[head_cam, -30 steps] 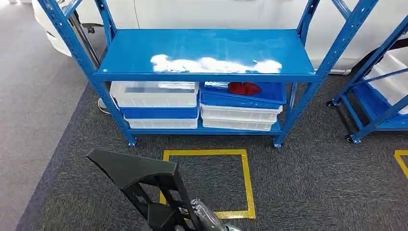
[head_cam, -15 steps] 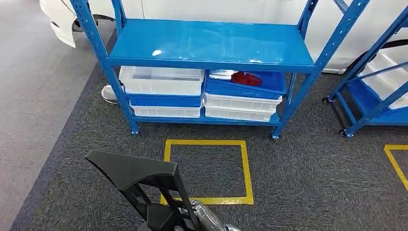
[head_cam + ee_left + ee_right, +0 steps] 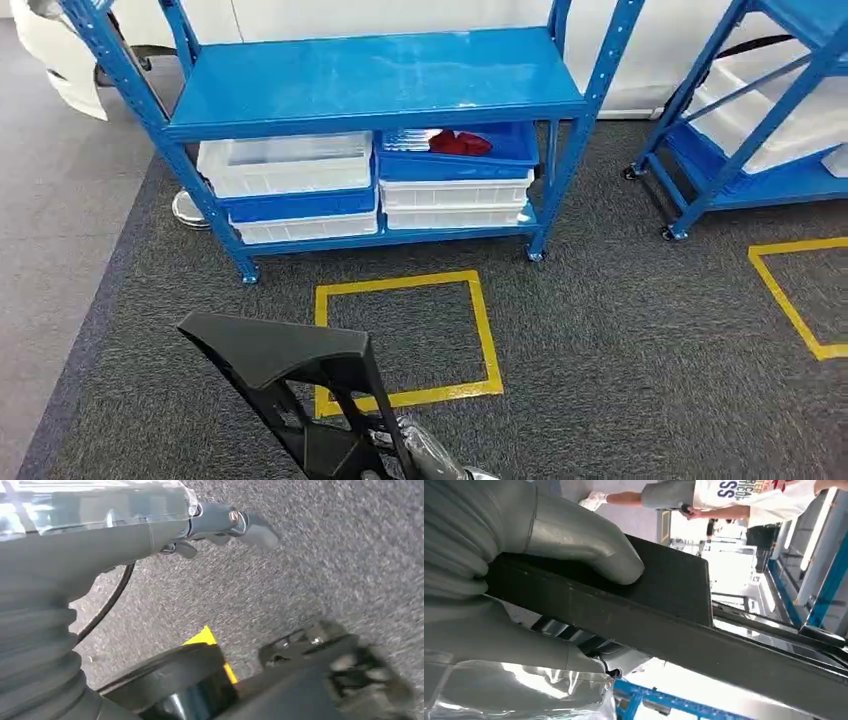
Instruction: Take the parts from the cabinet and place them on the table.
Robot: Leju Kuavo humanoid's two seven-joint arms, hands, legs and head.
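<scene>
My right hand [image 3: 524,555] grips a black plastic part [image 3: 664,615], a flat panel with a ribbed frame; the thumb lies across its flat face. In the head view this black part [image 3: 285,365] rises at the lower left above the carpet, with the right hand [image 3: 425,458] under it at the bottom edge. The blue cabinet [image 3: 370,80] stands ahead, well beyond the part. Its lower shelf carries stacked bins, and a red part [image 3: 460,143] lies in the top blue bin [image 3: 455,160]. My left hand [image 3: 235,524] hangs over the carpet, holding nothing, fingers apart.
A yellow taped square [image 3: 400,340] marks the grey carpet before the cabinet. A second blue rack on wheels [image 3: 745,130] stands at the right, with another yellow mark [image 3: 790,300] beside it. A white car body [image 3: 660,60] is behind. A person [image 3: 724,495] stands nearby.
The whole picture has shifted: the camera moved, and the cabinet now sits farther off and to the left, with more of the right rack showing. The black part stays in my right hand.
</scene>
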